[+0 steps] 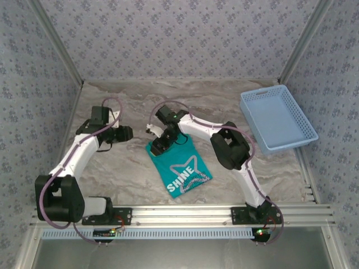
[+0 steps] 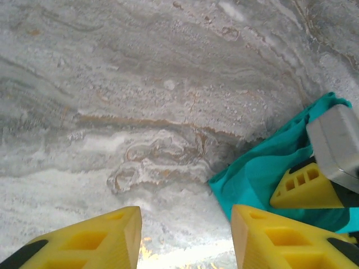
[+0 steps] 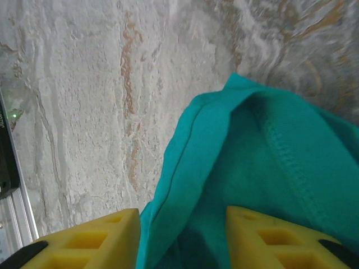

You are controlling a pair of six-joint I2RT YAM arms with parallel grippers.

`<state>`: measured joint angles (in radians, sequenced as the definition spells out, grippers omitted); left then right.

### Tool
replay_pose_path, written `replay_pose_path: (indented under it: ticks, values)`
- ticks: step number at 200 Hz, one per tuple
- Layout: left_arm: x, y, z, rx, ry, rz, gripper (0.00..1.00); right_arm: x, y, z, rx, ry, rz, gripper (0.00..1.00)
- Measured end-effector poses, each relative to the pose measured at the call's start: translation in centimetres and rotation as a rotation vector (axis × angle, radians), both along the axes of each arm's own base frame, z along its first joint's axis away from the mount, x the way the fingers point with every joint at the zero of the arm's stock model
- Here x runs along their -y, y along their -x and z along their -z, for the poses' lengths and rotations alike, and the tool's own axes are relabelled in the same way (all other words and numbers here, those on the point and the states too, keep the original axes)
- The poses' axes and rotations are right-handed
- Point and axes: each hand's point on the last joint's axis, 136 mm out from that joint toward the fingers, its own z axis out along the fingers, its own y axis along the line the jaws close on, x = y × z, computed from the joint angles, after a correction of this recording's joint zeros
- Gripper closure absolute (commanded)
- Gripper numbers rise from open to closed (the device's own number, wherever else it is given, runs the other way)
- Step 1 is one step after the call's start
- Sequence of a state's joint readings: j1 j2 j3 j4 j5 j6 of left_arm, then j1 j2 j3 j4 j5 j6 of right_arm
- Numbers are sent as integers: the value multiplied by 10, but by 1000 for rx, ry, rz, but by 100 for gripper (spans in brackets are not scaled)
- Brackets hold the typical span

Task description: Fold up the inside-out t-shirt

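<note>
Fingers of the right gripper (image 1: 159,145) are sitting on the far left corner of the t-shirt (image 1: 182,168) in the top external view, too small there to judge their gap. The teal shirt is lying flat on the marble table (image 1: 112,168), folded into a narrow oblong. Its long axis is running diagonally from far left to near right, and its white SHINE print (image 1: 182,178) is facing up toward the near end. The left gripper (image 1: 128,134) is hovering just left of the shirt's far left corner, apart from the cloth. A light blue basket (image 1: 277,119) is lying well off to the shirt's far right, and the right arm (image 1: 230,145) is bending just right of the shirt. Bare tabletop is lying open to the shirt's left and far side, while a metal rail (image 1: 190,213) is running close past its near end. From the left wrist, that gripper's yellow fingers (image 2: 84,241) are standing wide apart over bare marble. The shirt's edge is lying just to their right, with a finger of the right gripper resting on it. From the right wrist, the fingers are spread wide, with a bunched, stitched hem of the shirt lying between them, unclamped.
</note>
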<state>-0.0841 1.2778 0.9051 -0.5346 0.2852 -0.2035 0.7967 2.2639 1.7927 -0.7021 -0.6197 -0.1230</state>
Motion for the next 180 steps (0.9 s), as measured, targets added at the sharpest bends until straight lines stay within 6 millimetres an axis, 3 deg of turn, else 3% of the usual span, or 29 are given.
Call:
replay_pose_path:
  ticks: [38, 84, 107, 133, 180]
  values:
    - [-2, 8, 2, 7, -4, -3, 54, -8, 6, 5, -19, 19, -10, 90]
    - [0, 12, 8, -6, 3, 1, 54, -17, -5, -6, -6, -11, 3, 100]
    - [3, 13, 11, -8, 32, -3, 54, -24, -15, -16, 12, -44, 6, 100]
    - [10, 18, 22, -29, 100, -22, 54, -30, -24, -18, 14, -67, 12, 87]
    - [27, 42, 55, -121, 246, -78, 50, -27, -30, 4, -18, -48, 31, 86]
